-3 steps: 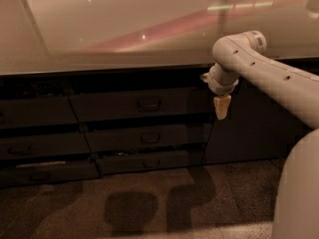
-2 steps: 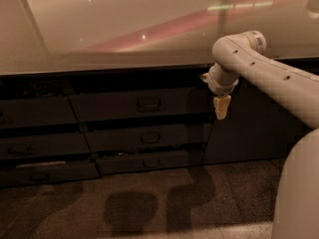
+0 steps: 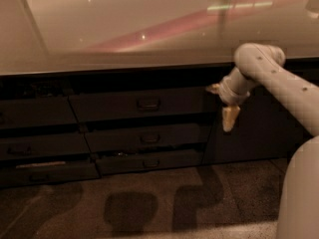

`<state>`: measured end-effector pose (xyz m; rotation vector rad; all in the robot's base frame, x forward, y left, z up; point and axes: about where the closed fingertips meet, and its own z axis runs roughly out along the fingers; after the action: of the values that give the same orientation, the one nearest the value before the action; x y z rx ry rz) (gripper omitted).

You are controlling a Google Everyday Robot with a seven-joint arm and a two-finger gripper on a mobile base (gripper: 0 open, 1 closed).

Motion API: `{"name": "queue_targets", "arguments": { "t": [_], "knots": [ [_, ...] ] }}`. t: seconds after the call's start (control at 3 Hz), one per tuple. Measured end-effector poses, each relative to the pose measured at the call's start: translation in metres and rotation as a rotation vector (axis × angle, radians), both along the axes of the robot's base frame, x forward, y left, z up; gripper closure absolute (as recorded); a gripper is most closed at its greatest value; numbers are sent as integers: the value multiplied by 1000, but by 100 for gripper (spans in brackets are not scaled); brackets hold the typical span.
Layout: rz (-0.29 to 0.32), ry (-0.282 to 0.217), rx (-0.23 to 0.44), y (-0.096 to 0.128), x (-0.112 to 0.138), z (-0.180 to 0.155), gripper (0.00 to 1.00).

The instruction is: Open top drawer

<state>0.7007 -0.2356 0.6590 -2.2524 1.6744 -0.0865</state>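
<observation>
The gripper (image 3: 228, 115), state I cannot tell, hangs by the right end of the top drawer (image 3: 112, 106).

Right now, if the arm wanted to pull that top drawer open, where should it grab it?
The small loop handle at the centre of the top drawer: the rest of its front is flat. Its bar runs level, so probably come straight in from the front and close over it top and bottom. The pincer hangs off to the handle's right, by the drawer's right edge.
</observation>
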Motion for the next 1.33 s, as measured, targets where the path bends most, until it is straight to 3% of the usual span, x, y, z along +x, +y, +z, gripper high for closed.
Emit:
{"name": "queue_targets", "arguments": {
  "t": [0.33, 1.33],
  "knots": [
    [48, 48, 82, 6, 1, -26, 0],
    [8, 11, 75, 12, 0, -3, 0]
  ]
}}
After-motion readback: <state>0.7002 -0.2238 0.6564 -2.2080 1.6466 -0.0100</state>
